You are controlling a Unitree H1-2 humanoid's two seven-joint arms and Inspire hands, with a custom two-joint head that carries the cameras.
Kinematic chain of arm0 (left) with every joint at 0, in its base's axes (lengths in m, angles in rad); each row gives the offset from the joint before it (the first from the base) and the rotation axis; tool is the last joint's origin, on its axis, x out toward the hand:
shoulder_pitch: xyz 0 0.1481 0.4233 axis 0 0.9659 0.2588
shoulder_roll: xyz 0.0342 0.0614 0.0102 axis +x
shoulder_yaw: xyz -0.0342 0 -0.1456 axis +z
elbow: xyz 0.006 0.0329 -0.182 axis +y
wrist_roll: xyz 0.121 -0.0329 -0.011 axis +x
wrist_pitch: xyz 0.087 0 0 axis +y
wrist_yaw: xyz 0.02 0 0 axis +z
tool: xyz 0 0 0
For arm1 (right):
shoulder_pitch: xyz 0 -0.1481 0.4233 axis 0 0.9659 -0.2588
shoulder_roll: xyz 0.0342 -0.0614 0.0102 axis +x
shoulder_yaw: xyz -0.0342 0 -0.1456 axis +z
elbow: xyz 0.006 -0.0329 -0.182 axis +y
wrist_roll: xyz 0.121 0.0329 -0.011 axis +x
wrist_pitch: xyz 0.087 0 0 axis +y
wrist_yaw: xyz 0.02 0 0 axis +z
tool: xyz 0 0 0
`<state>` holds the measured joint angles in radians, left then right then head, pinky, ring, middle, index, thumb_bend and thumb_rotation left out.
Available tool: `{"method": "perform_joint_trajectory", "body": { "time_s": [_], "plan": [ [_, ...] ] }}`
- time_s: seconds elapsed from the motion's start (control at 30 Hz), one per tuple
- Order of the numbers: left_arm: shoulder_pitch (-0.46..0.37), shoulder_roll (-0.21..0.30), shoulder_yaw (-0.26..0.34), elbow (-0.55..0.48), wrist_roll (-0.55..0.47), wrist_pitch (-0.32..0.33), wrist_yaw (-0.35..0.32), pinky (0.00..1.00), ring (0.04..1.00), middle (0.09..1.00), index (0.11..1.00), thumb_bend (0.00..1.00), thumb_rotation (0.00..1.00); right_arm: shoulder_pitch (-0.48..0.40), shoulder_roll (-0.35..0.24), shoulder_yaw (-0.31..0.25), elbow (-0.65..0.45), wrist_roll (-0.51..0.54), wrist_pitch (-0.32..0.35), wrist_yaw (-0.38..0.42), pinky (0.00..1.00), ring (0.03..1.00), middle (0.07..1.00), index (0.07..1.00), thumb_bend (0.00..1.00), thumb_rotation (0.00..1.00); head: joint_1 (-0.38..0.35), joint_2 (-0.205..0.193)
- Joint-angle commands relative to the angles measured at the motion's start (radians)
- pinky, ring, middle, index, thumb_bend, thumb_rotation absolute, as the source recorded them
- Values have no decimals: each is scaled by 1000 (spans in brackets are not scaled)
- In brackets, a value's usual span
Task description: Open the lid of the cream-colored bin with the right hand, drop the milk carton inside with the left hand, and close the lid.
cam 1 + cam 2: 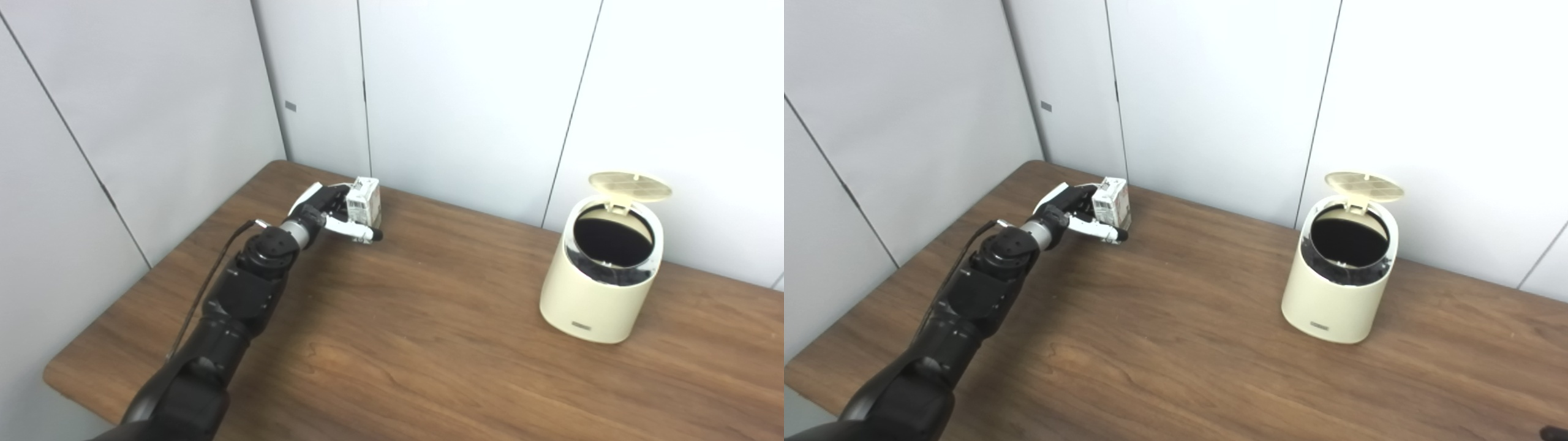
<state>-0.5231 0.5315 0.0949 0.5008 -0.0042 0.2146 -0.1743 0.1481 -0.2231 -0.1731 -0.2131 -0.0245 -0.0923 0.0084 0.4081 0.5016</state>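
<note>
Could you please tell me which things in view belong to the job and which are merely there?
Belonging to the job:
- carton, at the left hand, fingers around it
- bin, its lid up

Merely there:
- table
- wall panels

The right hand is not clearly in view.

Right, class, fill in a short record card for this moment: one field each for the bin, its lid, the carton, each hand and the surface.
bin: cream-colored bin stands upright on the right side of the table
lid: lid is up, the dark inside shows
carton: milk carton near the far left corner, still far from the bin
left hand: left hand has its fingers around the carton
right hand: not in view
surface: wooden table
</note>
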Motion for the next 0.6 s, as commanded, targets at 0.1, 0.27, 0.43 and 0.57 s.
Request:
{"method": "perform_joint_trajectory", "body": {
  "time_s": [0.1, 0.27, 0.43, 0.57],
  "plan": [
    [-83, 44, -1, 11, 12, -8, -12, 990, 872, 830, 835, 755, 0, -4, -29, -18, -20, 6, -52, 5, 429, 656, 710, 664, 820, 803, -11, 9],
    [-114, 61, -17, 57, 34, -26, -10, 993, 788, 812, 828, 692, 0, 5, -40, -26, -20, 18, -50, 14, 432, 657, 711, 660, 858, 796, -14, 17],
    [-118, 57, -13, 88, 53, -51, 23, 877, 778, 763, 790, 713, 0, 10, -47, -23, -20, 12, -45, 15, 436, 660, 713, 664, 846, 797, -14, 19],
    [-110, 42, 3, 91, 47, -62, 52, 646, 662, 650, 684, 791, 0, 11, -47, -20, -26, 8, -34, 16, 438, 660, 712, 665, 842, 789, -15, 22]
  ]
}}
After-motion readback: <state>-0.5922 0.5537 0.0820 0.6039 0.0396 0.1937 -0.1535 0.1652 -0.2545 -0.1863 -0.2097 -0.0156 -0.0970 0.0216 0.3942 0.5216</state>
